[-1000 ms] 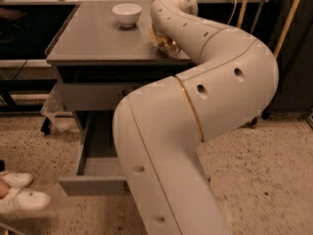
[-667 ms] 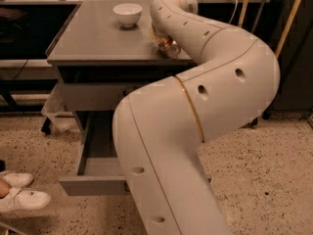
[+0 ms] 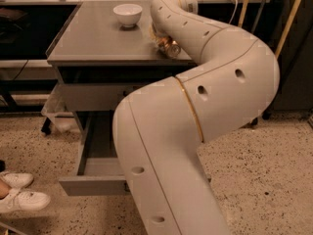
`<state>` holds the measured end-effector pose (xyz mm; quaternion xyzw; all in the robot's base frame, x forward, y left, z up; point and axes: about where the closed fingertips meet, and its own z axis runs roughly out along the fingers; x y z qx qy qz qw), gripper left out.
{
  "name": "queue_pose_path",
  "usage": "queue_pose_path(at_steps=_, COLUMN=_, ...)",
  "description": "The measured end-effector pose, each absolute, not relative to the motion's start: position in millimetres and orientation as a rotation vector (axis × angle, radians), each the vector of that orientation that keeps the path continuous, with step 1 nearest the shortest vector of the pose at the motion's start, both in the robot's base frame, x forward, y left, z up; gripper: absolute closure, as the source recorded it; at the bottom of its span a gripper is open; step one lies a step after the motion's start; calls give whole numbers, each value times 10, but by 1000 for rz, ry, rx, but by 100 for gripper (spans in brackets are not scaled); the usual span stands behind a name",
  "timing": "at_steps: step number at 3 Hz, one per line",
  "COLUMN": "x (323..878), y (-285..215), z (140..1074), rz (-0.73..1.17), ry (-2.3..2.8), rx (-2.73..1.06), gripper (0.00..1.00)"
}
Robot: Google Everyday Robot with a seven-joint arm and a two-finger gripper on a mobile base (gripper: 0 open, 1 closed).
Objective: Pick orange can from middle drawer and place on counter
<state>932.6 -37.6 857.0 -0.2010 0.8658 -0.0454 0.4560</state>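
Observation:
The orange can lies tilted on the right part of the grey counter, its silvery end toward the front edge. My gripper is at the can, mostly hidden behind my white arm, which bends over the counter's right side. I cannot tell whether it still holds the can. The middle drawer stands pulled out below the counter, and the visible part of its grey floor holds nothing.
A white bowl stands at the back of the counter, left of the can. A clear plastic bin sits under the counter's left side. A person's white shoes are on the speckled floor at lower left. Wooden poles lean at right.

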Motion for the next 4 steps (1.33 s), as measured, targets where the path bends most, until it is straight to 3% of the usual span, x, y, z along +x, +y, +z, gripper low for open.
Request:
queue_pose_path(at_steps=2, x=9326, y=-376, z=8570, rz=-112, ry=2135, rx=-496, gripper=11)
queue_pose_path(at_steps=3, x=9326, y=-376, z=8569, rz=-112, ry=2135, rx=-496, gripper=0)
queue_pose_path(at_steps=4, x=9326, y=-376, z=8570, rz=-112, ry=2135, rx=-496, gripper=0)
